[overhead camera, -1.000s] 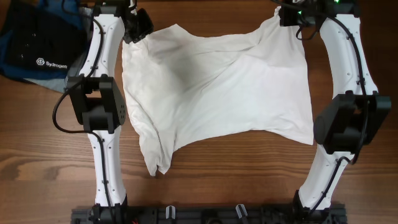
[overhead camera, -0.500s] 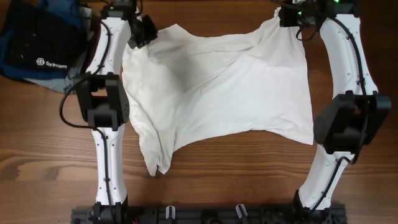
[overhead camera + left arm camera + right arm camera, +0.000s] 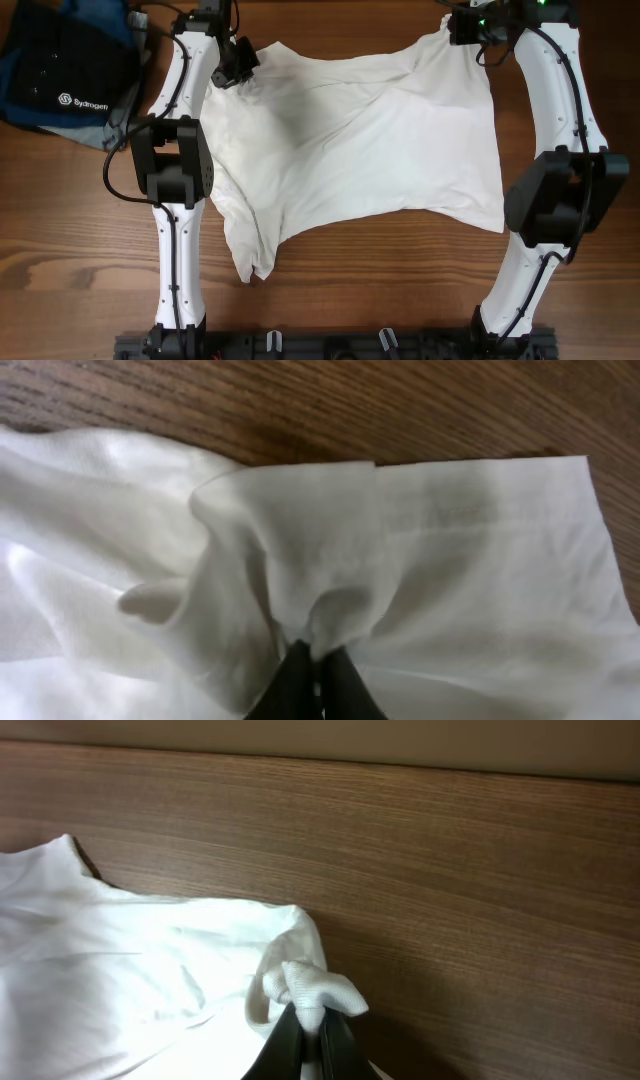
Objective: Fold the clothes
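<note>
Just at the tips of the left gripper, a gathered pleat of the white garment runs down into jaws that are pinched tight on it. From this close I cannot tell whether they caught one layer or two. A little beyond the tips lies a straight hemmed edge, and past it bare wood of the table.

The right gripper is likewise clamped shut on cloth, with a small knob of fabric bunched above its tips. The garment slopes away to one side of it, and open table lies ahead and to the other side.

The cloth looks thin, light and limp. I judge that it will sag, crease and trail rather than hold a shape, and that it could slide out of a shallow pinch. The hems and corners are the better places to hold, since the doubled, stitched cloth there gives the fingers more to bite on.

Seen from overhead, the garment stretches between the two grippers along its far edge and spreads back toward the arm bases. Its edge nearest the bases is uneven, with a tail drooping lower on the left arm's side. Behind that edge the wood is free, which leaves room to draw a fold back. Outboard of the left arm sits a dark folded stack, apart from the white cloth.
</note>
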`<action>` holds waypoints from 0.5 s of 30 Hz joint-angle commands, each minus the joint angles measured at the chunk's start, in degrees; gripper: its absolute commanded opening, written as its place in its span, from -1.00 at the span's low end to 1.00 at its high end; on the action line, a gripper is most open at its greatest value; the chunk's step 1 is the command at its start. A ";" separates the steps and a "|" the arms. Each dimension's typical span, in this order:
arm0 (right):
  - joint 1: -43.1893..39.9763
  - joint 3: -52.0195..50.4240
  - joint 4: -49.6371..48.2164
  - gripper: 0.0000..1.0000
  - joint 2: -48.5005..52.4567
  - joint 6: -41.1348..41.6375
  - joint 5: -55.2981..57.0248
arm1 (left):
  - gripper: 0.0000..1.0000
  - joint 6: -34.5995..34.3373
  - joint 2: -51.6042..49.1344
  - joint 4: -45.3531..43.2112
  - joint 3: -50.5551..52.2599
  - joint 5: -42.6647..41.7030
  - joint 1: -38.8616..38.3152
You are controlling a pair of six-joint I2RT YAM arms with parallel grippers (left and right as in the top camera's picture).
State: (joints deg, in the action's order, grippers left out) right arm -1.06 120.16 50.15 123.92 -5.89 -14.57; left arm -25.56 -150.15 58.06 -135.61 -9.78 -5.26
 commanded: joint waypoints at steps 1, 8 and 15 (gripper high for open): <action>-0.09 0.96 -0.04 -0.91 -1.11 -0.09 -0.98 | -0.92 0.90 -0.68 -0.15 -0.04 1.97 0.22; -0.09 0.96 -0.74 -0.91 -1.14 -0.15 -0.87 | -0.93 0.87 0.81 -3.72 -0.22 1.97 0.09; -0.09 0.96 -2.12 -0.91 -1.14 -0.15 -0.39 | -0.93 0.92 8.44 -11.80 -0.98 2.03 -0.44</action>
State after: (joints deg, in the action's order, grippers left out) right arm -1.06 120.16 48.73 123.92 -5.91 -14.55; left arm -25.56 -149.27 49.19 -135.61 -8.80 -5.30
